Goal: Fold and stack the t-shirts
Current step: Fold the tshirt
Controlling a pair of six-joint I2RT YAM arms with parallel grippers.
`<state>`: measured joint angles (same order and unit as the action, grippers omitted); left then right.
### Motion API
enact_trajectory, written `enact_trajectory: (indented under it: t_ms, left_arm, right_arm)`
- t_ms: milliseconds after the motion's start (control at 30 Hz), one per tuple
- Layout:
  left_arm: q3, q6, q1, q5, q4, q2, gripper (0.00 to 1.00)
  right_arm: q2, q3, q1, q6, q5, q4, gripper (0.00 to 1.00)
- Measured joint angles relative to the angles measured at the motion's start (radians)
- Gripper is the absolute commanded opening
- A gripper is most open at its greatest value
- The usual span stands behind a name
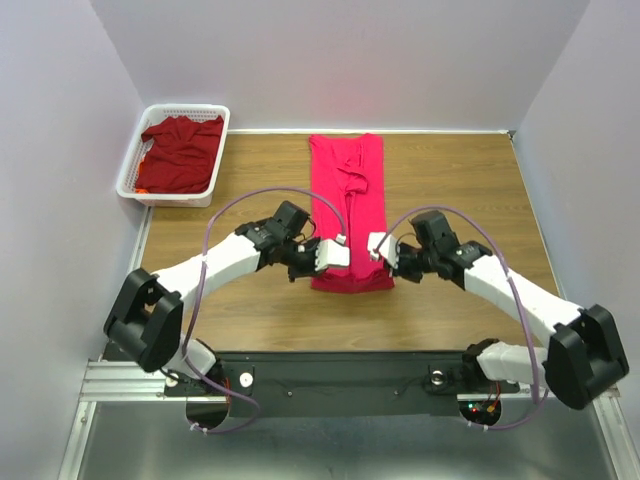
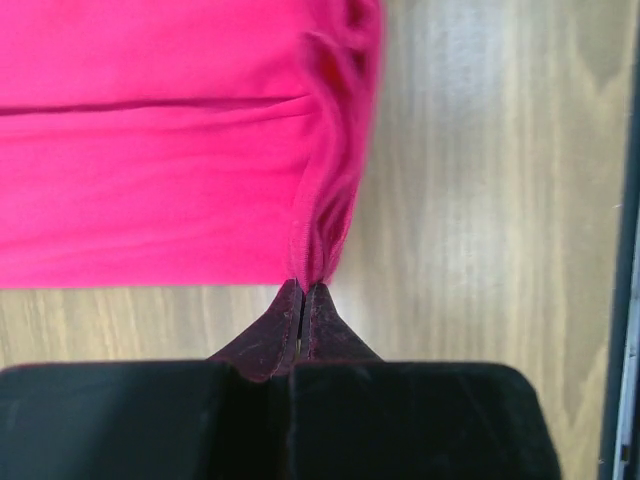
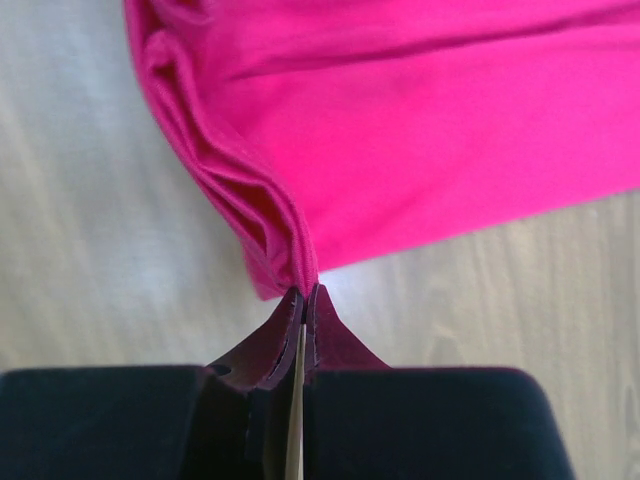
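Wooden table carries the pink t-shirt, a strip from its far edge. Left gripper and right gripper clamp its near corners; soft, light cloth, likely best held there.

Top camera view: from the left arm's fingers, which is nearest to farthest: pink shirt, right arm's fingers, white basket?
1. Pink shirt, pinched by the left fingers, table centre.
2. Right fingers, just across, at the shirt's other near corner.
3. White basket, far-left corner.
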<state>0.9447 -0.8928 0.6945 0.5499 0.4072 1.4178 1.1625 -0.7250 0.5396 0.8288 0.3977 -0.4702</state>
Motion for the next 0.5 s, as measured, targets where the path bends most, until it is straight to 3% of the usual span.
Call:
enact_trajectory:
  t_ms: [500]
  left_arm:
    - [0.345,-0.076,-0.151,-0.010,0.026,0.326,0.00]
  right_arm:
    - [0.375,-0.292,-0.208,0.150,0.132,0.001,0.01]
